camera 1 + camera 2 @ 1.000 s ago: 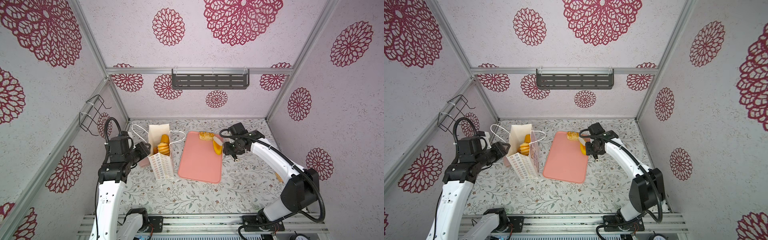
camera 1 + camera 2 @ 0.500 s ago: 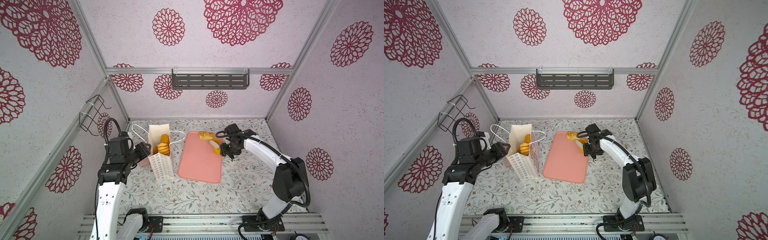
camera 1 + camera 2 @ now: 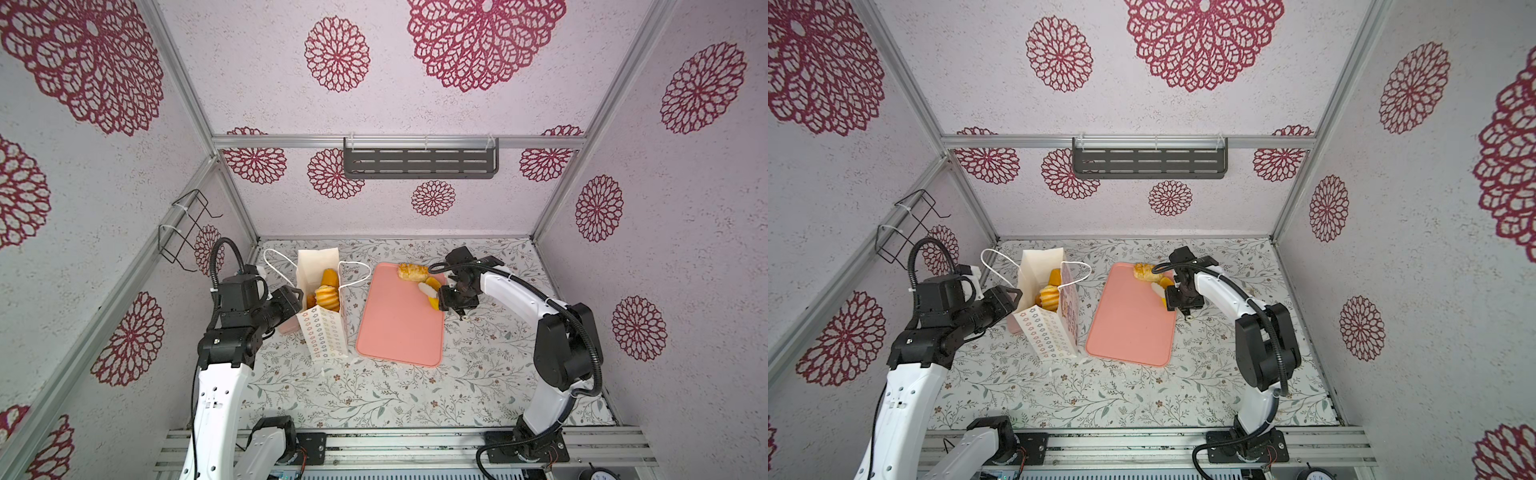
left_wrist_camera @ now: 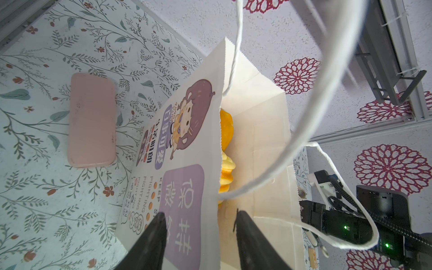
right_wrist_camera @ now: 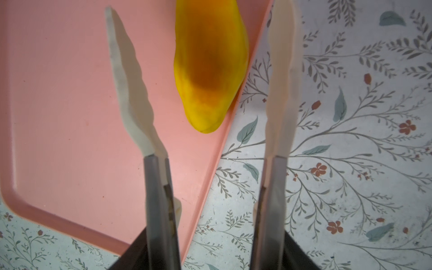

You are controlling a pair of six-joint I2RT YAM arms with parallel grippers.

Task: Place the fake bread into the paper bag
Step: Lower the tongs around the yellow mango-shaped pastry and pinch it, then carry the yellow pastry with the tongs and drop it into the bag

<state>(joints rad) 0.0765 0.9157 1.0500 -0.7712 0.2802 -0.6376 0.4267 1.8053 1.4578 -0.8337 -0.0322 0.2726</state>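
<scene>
The paper bag stands open left of the pink tray, with several golden breads inside it. My left gripper is open. One black finger is outside the bag's printed wall and the other is inside. On the tray's far end lies a braided pastry. An orange-centred oval bread rests on the tray's right edge. My right gripper has long tong-like fingers. They stand open on either side of this bread without touching it.
A small flat pink box lies on the floral floor beside the bag's printed face. The bag's white cord handles loop in front of the left wrist camera. A grey shelf hangs on the back wall and a wire rack on the left wall.
The right arm's elbow has swung in toward the middle and its tong fingers have spread a little. The oval bread stays on the tray. The left arm and the bag have not moved.
</scene>
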